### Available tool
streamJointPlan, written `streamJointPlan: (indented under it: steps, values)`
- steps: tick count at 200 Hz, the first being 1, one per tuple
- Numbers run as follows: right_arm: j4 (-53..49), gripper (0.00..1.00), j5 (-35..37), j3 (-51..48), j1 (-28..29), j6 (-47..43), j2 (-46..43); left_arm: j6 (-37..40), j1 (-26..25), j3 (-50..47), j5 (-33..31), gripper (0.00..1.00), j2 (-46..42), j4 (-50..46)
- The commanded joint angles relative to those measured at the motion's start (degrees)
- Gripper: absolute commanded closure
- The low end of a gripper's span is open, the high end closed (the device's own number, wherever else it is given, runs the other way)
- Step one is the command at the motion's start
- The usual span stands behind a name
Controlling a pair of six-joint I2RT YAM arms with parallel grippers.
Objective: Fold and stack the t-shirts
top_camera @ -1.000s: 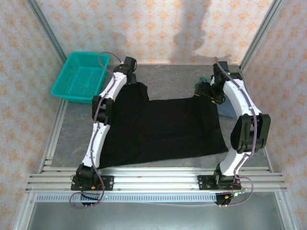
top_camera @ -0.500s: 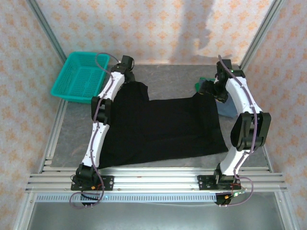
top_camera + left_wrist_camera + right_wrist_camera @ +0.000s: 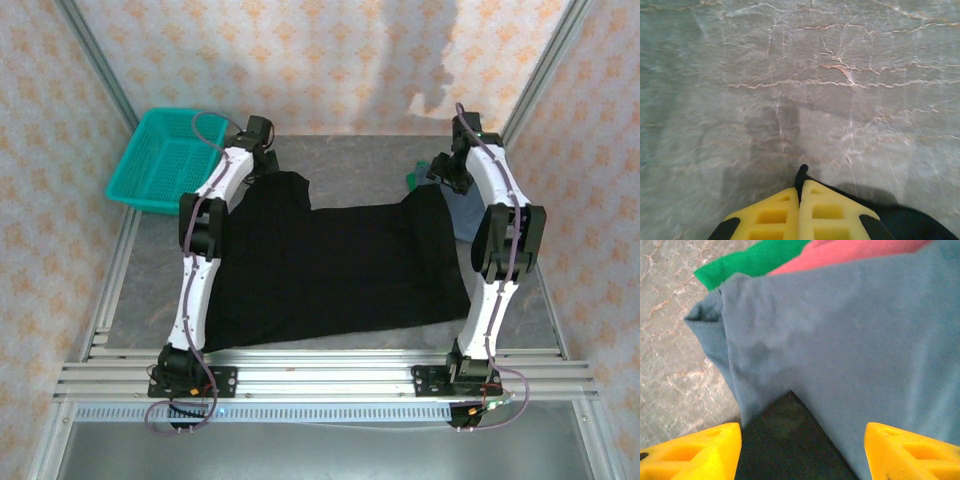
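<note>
Arms reached farther: left claw (image 3: 800, 186) pinches black t-shirt (image 3: 330, 265), right claw (image 3: 801, 440) gapes above blue shirt (image 3: 850, 340).

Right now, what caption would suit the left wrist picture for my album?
Left gripper pinches the black t-shirt edge over the grey table.

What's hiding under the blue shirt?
A green shirt and a pinkish-red shirt peek out from under the blue shirt at its far edge. The blue one covers the rest of them and anything else below.
</note>
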Motion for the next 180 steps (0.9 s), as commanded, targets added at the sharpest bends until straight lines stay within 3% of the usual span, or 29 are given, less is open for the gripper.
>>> streamJointPlan:
  steps: [1, 59, 146, 166, 180]
  values:
    - [1.08, 0.41, -0.42, 4.61, -0.40, 0.47, 2.71, 1.16, 0.47, -2.43, 0.33, 1.00, -8.01, 2.88]
    - [2.53, 0.52, -2.46, 2.83, -0.41, 2.02, 3.97, 0.87, 0.42, -11.77, 0.07, 1.00, -16.06, 6.28]
    - [6.03, 0.65, -4.63, -2.87, -0.41, 4.38, 2.19, 0.33, 0.30, -13.22, 0.85, 1.00, -17.35, 6.07]
    - [6.20, 0.76, -4.76, -1.88, -0.35, 4.70, 2.55, 0.68, 0.28, -13.17, 0.78, 1.00, -17.69, 5.62]
    - [5.72, 0.90, -4.80, -0.82, -0.42, 4.90, 2.85, 1.00, 0.23, -13.21, 0.64, 1.00, -18.10, 5.20]
